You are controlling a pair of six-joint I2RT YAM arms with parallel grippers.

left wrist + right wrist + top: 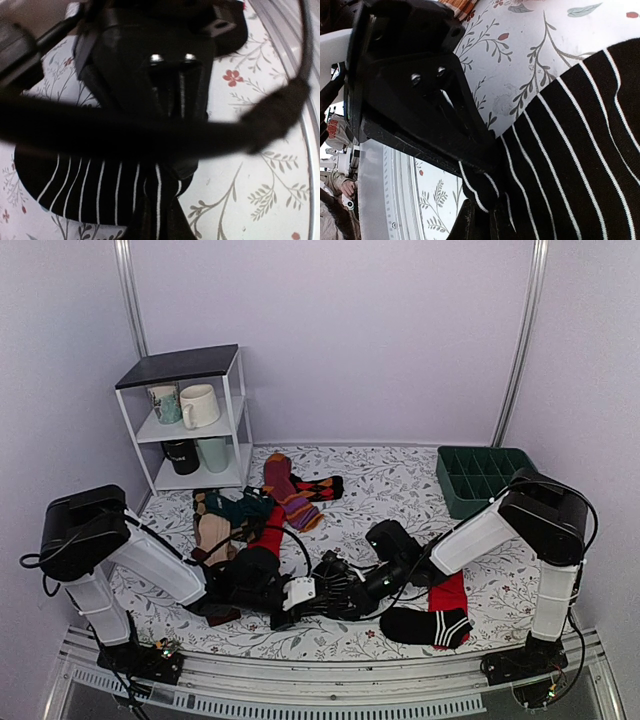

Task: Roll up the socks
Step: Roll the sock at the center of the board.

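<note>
**Item: striped sock, held by both grippers, near centre of the table**

Location: the black striped sock (580,150) lies flat on the floral cloth (400,490), close to the near edge, between the two arms.
Left gripper (175,162): its jaws look drawn together on a bunched fold of the sock, though a cable (125,135) crosses that wrist view.
Right gripper (487,172): pinched tight on the sock's rim.
Neighbours: a red sock (448,592) and a black sock with a white-striped end (425,625) lie just to the right.

Hazards for you to watch:
- Each grip takes only a thin edge of soft knit. Pulling the arms apart could slip it free and undo the roll.
- The two claws sit almost touching, so turning either wrist risks a knock.
- The cable may snag.
- A sweep to the right could drag the red sock in.
</note>
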